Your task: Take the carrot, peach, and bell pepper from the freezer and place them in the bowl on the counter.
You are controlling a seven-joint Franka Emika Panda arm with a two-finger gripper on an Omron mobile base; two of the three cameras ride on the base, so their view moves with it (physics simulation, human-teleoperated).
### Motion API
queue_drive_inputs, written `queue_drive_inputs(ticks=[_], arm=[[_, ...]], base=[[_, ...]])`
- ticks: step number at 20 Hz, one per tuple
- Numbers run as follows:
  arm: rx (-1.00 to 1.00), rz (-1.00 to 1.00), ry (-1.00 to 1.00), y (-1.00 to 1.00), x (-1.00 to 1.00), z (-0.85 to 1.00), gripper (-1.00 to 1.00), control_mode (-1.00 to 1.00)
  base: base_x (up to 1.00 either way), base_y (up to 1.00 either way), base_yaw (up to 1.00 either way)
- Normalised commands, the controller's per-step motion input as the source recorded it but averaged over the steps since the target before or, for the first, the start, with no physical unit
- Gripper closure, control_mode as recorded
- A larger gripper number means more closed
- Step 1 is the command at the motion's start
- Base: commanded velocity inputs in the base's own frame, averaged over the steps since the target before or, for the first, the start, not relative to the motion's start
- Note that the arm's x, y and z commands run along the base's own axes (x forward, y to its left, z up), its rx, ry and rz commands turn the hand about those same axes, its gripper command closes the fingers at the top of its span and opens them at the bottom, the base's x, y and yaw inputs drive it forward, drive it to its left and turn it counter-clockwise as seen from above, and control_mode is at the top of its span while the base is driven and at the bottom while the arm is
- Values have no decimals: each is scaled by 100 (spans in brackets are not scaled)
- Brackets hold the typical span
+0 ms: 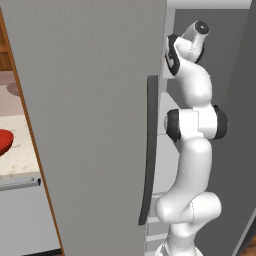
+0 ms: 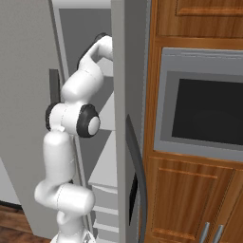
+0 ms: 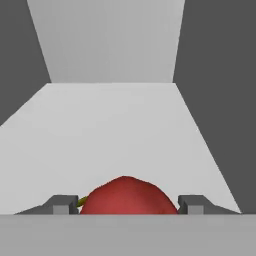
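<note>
We find the bell pepper [image 3: 125, 196] on a white freezer shelf [image 3: 115, 130], squat and round with no real long axis — a sliver of greenish stem pokes out toward its left. Our gripper [image 3: 125, 205] straddles it, one fingertip [image 3: 61, 205] on each side, presumably to pinch its widest part; whether the jaws actually grip it, we cannot tell. Out on the counter [image 1: 17, 150], far left, waits the bowl [image 1: 4, 140].

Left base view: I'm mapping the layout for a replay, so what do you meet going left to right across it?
Red bowl on the counter → freezer door → its dark bar handle → white arm.
</note>
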Motion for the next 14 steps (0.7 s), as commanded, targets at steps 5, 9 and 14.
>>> queue_drive_inputs(ticks=[5,9,14], arm=[[0,-12,-30,1,-32,0,100,-100],[0,-13,-32,12,-25,0,100,-100],[0,-12,-23,25,-28,0,100,-100]], base=[[0,0,0],[0,0,0],[0,0,0]])
